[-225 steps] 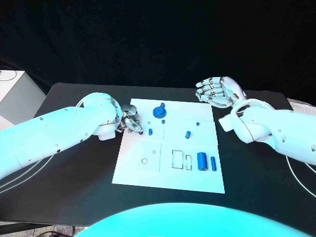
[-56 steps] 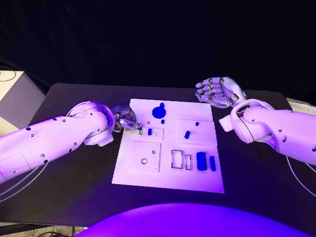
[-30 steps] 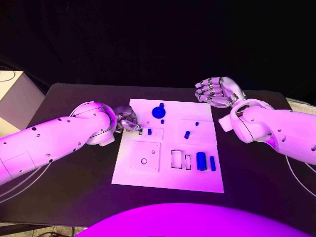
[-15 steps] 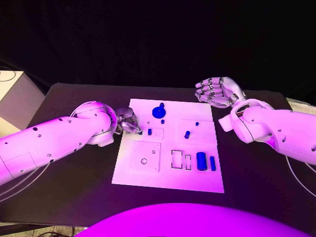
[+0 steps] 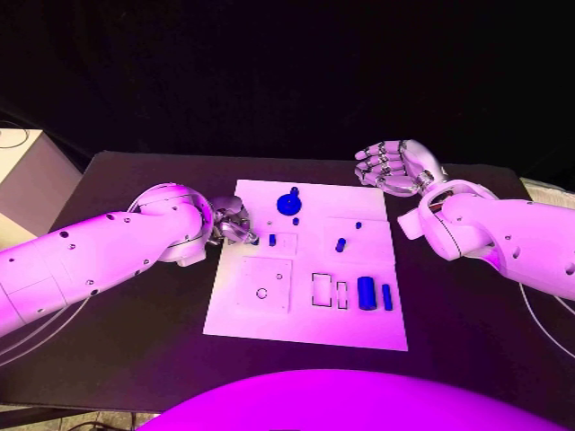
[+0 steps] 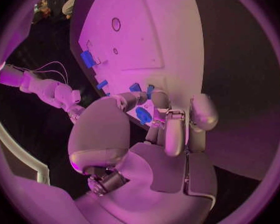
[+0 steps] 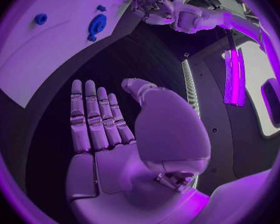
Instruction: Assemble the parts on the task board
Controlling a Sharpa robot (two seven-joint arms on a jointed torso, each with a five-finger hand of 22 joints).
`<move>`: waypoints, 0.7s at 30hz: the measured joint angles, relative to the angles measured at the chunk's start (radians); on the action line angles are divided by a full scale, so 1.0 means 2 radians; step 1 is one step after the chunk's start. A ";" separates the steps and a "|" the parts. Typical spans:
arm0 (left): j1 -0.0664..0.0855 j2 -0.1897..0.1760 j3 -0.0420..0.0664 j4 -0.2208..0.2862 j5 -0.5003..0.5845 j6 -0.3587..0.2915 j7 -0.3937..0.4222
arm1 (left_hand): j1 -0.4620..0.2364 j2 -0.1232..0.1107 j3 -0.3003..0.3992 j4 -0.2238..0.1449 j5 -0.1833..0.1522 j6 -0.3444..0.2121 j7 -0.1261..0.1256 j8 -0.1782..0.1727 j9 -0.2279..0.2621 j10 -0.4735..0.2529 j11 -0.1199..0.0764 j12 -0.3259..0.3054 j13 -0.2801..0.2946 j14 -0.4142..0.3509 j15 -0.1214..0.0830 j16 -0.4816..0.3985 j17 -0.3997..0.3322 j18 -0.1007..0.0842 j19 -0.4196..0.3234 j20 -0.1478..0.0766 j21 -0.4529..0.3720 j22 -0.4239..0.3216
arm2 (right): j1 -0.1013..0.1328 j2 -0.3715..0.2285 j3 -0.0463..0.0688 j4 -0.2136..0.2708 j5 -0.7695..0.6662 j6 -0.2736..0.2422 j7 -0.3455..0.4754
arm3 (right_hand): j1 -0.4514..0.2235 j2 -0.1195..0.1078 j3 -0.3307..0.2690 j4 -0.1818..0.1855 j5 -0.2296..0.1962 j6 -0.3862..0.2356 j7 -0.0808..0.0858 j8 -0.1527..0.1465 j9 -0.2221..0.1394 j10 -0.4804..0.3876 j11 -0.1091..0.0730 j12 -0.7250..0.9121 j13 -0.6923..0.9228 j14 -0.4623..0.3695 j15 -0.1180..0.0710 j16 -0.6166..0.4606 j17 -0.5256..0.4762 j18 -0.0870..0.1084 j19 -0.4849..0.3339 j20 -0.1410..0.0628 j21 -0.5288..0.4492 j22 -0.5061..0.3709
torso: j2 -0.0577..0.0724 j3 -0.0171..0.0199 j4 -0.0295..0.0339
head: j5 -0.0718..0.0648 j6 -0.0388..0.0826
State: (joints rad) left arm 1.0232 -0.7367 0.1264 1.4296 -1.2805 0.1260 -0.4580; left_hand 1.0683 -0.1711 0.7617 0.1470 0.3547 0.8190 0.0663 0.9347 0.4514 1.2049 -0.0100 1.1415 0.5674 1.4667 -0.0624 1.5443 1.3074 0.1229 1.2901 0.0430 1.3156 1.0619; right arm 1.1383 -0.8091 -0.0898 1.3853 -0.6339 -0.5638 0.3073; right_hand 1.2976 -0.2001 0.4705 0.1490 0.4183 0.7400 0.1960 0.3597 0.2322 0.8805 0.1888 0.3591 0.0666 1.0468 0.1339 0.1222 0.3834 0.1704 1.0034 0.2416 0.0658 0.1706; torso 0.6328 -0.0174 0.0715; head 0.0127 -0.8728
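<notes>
Meanwhile, little has changed over the last second — the left hand (image 5: 232, 221) has stayed at the left edge of the task board (image 5: 311, 328), fingers curled; in the left wrist view a small blue part (image 6: 144, 115) is pinched at the fingertips (image 6: 154, 98). Placement is judged not yet done. The right hand (image 5: 395, 166) has remained beyond the board's far right corner, flat and holding nothing. A blue round knob (image 5: 289, 204) and small blue pegs (image 5: 342, 243) lie nearby — none is seen to obstruct
</notes>
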 measured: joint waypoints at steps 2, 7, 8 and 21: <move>0.000 0.001 0.000 0.000 0.000 0.000 -0.001 | 0.000 0.000 0.000 0.000 0.000 0.000 0.000 0.000 0.000 0.000 0.000 0.000 0.000 0.000 0.000 0.000 0.000 0.000 0.000 0.000 0.000 0.000 | 0.000 0.000 0.000 0.000 0.000 0.000 0.000 | 0.000 0.000 0.000 0.000 0.000 0.000 0.000 0.000 0.000 0.000 0.000 0.000 0.000 0.000 0.000 0.000 0.000 0.000 0.000 0.000 0.000 0.000 | 0.000 0.0000 0.0000 | 0.000 0.000; 0.000 0.004 0.000 -0.003 -0.001 0.000 -0.003 | 0.000 0.000 0.000 0.000 -0.001 0.002 0.000 0.000 0.001 0.002 0.000 0.000 0.002 0.000 0.000 0.000 0.000 0.000 0.000 0.000 0.000 0.000 | 0.000 0.000 0.000 0.000 0.000 0.000 0.000 | 0.000 0.000 0.000 0.000 0.000 0.000 0.000 0.000 0.000 0.000 0.000 0.000 0.000 0.000 0.000 0.000 0.000 0.000 0.000 0.000 0.000 0.000 | 0.000 0.0001 0.0000 | 0.000 0.000; 0.000 0.005 0.000 -0.003 -0.001 0.000 -0.003 | 0.000 0.000 0.000 0.000 -0.001 0.002 0.000 0.000 0.001 0.003 -0.001 0.000 0.003 0.000 0.000 0.000 0.000 0.000 0.000 0.000 0.000 0.000 | 0.000 0.000 0.000 0.000 0.000 0.000 0.000 | 0.000 0.000 0.000 0.000 0.000 0.000 0.000 0.000 0.000 0.000 0.000 0.000 0.000 0.000 0.000 0.000 0.000 0.000 0.000 0.000 0.000 0.000 | 0.000 0.0002 0.0000 | 0.000 0.000; 0.001 0.013 0.000 -0.010 0.005 0.002 -0.010 | -0.003 -0.003 -0.001 -0.001 0.001 0.008 -0.003 0.002 0.001 0.017 -0.005 0.008 0.026 0.000 0.000 0.003 0.000 0.000 0.005 -0.001 0.004 0.009 | 0.000 0.000 0.000 0.000 0.000 0.000 0.000 | 0.000 0.000 0.000 0.000 0.000 0.000 0.000 0.000 0.000 0.000 0.000 0.000 0.000 0.000 0.000 0.000 0.000 0.000 0.000 0.000 0.000 0.000 | 0.000 0.0003 -0.0001 | 0.000 0.000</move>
State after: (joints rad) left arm 1.0253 -0.7100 0.1264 1.4087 -1.2703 0.1304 -0.4776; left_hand 1.0627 -0.1766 0.7590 0.1444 0.3571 0.8347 0.0606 0.9387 0.4528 1.2390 -0.0196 1.1581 0.6191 1.4667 -0.0623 1.5510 1.3074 0.1228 1.2992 0.0414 1.3235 1.0789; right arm 1.1379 -0.8090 -0.0898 1.3858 -0.6333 -0.5636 0.3075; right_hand 1.2976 -0.2001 0.4705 0.1489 0.4182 0.7400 0.1960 0.3597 0.2323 0.8805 0.1889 0.3590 0.0659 1.0468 0.1339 0.1222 0.3835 0.1704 1.0034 0.2416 0.0658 0.1707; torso 0.6328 -0.0167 0.0712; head 0.0125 -0.8728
